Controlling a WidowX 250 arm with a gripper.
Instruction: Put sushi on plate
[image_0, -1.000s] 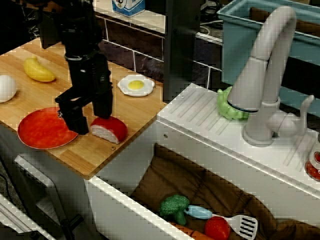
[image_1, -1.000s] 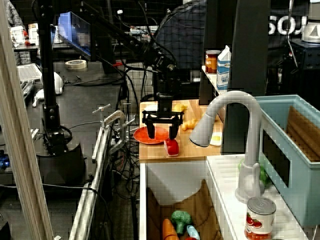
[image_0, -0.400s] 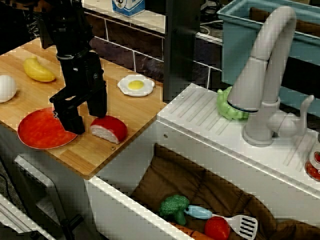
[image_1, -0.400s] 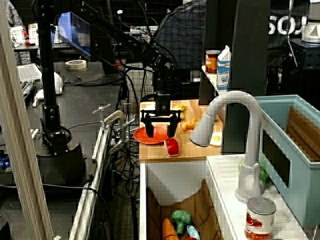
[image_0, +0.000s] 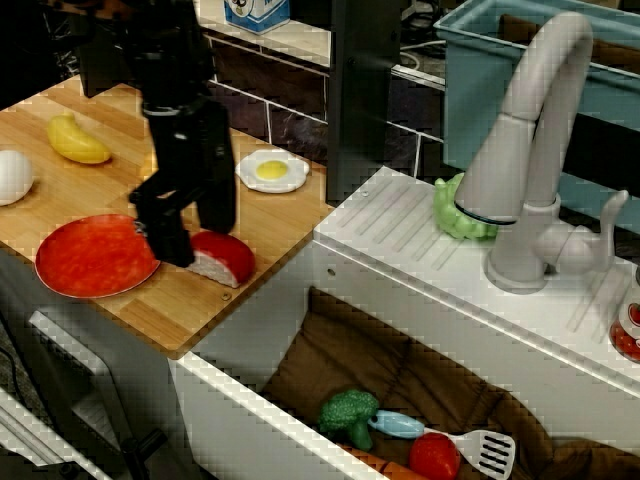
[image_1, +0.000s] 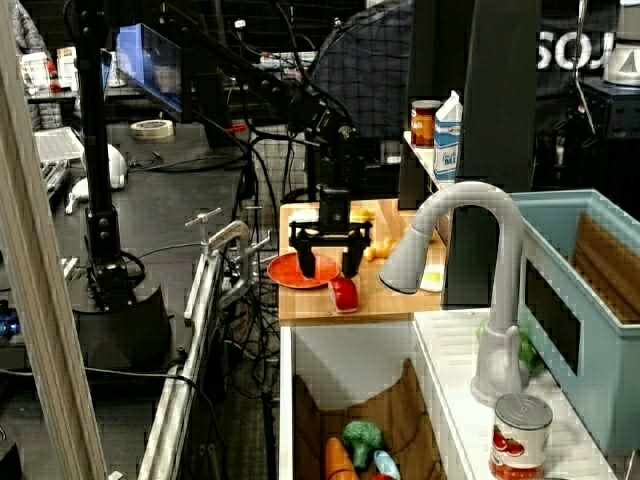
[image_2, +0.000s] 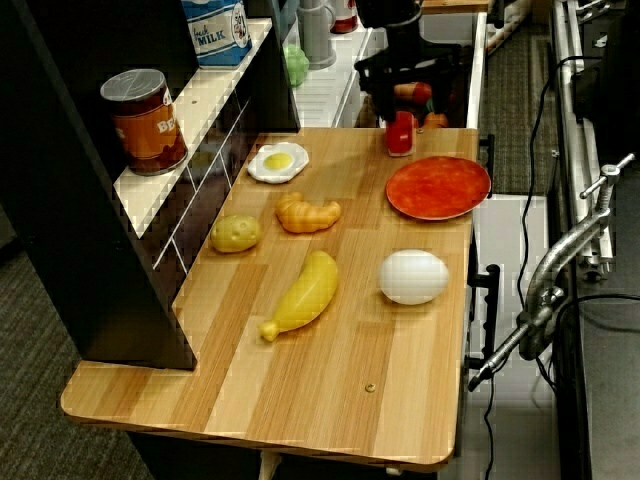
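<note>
Jaws of the gripper (image_0: 195, 240) stood spread beside the sushi (image_0: 222, 259), a light, rigid, glossy toy best pinched low across its rice flanks.

On the wooden counter are lying one sushi (image_0: 222, 257), one plate (image_0: 92, 257), one fried egg (image_2: 277, 161), one banana (image_2: 301, 294), one white egg (image_2: 414, 276), one croissant (image_2: 307, 212) and one potato (image_2: 236, 233) — seven items. The shelf is carrying one can (image_2: 148, 120) and one milk carton (image_2: 218, 28) — the sink's toys are showing too poorly to count.

Sushi (image_0: 222, 258) left half hidden behind fingers (image_0: 170, 240); contact perhaps, unclear.
</note>
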